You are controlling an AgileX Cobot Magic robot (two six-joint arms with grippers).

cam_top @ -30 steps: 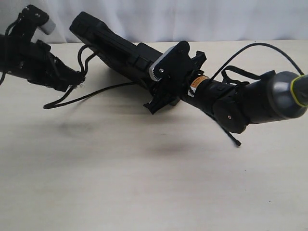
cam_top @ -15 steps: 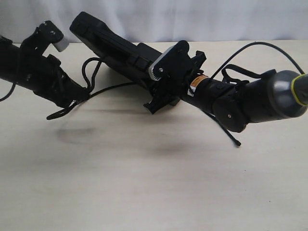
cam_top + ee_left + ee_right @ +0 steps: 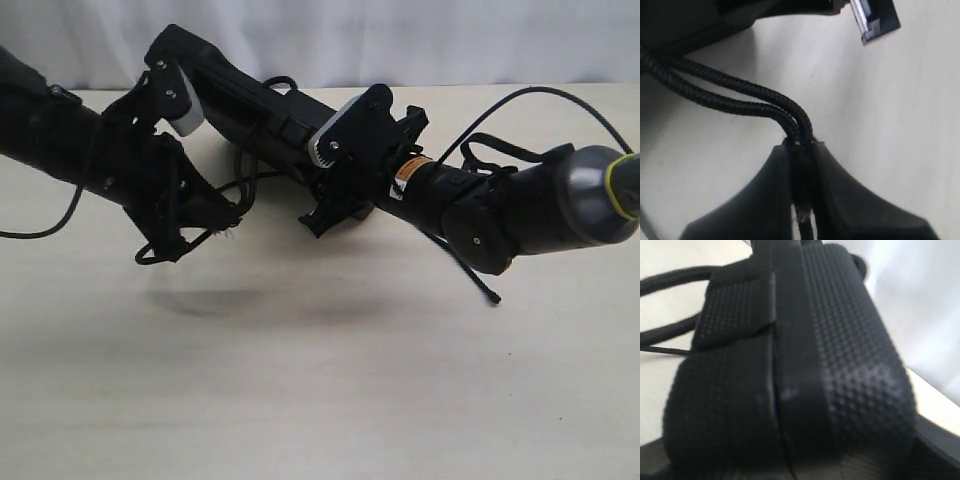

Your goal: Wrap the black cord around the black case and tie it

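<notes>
Pale wooden table (image 3: 320,400), white backdrop (image 3: 420,40) behind.

Exterior view:
- The black case (image 3: 250,105) appears raised off the table. It slants from the far left down toward the centre, and its right end is clamped in the right gripper (image 3: 330,180).
- The left gripper (image 3: 222,222) sits just near-left of the case and pinches the black cord (image 3: 245,170), which runs up in slack loops to the case's left half.
- Risk one: the loops are loose and lie close to the case's free end. In my judgement, a pull toward the left could slide them off that end.
- Risk two: the case is held at one end only, so cord tension may twist it in the clamp.
- Risk three: the left arm is close to the case's far-left corner and could knock it.

Left wrist view:
- Two strands of braided cord (image 3: 740,97) enter side by side between the fingers (image 3: 755,200), which are pressed together on them at the left gripper (image 3: 801,160).
- Doubled strands may slip unevenly under load.
- A stray fibre shows below the pinch, suggesting the frayed end is near.

Right wrist view:
- The case (image 3: 805,365) fills the frame. It is matte black with a stippled texture, a seam down the middle and a raised latch-like block.
- Two runs of cord (image 3: 670,285) pass beyond it over the table.
- This gripper's jaws are only partly visible here. The exterior view shows them closed on the case.
</notes>
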